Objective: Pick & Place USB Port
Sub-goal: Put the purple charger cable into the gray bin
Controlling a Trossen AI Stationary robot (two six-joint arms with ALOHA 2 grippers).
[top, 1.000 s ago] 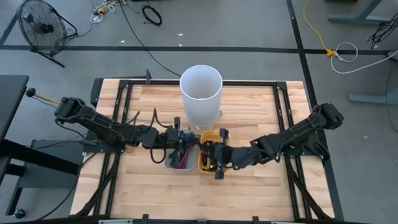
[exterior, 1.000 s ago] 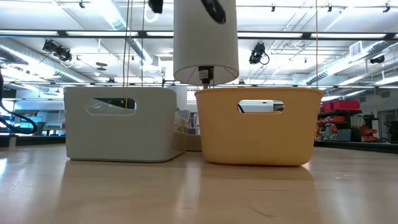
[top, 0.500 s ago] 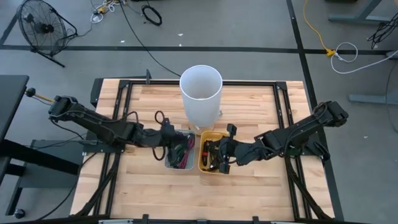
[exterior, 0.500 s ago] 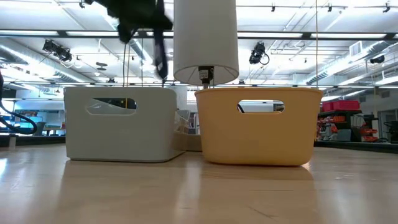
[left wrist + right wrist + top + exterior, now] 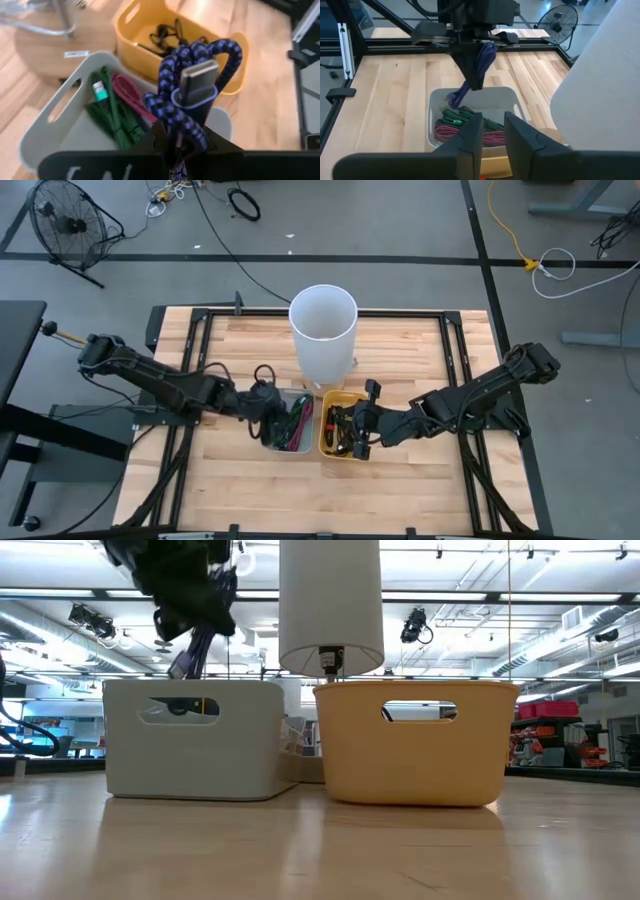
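Your left arm [image 5: 150, 383] stretches low across the wooden table [image 5: 250, 490] from its left edge, its wrist reaching the near left corner of the grey bin [image 5: 287, 442]. Your right arm [image 5: 480, 393] comes in the same way from the right, ending over the yellow bin [image 5: 328, 448], which sits just beside the grey one just in front of the tall white cylinder [image 5: 323, 330]. The left gripper [image 5: 474, 80] hangs above the grey bin with its fingers clamped on a bundled blue braided USB cable [image 5: 197, 90], plug end up, loops dangling. Green and red cables [image 5: 117, 107] lie inside the grey bin. The right gripper [image 5: 492, 131] hovers with its fingers slightly parted, holding nothing.
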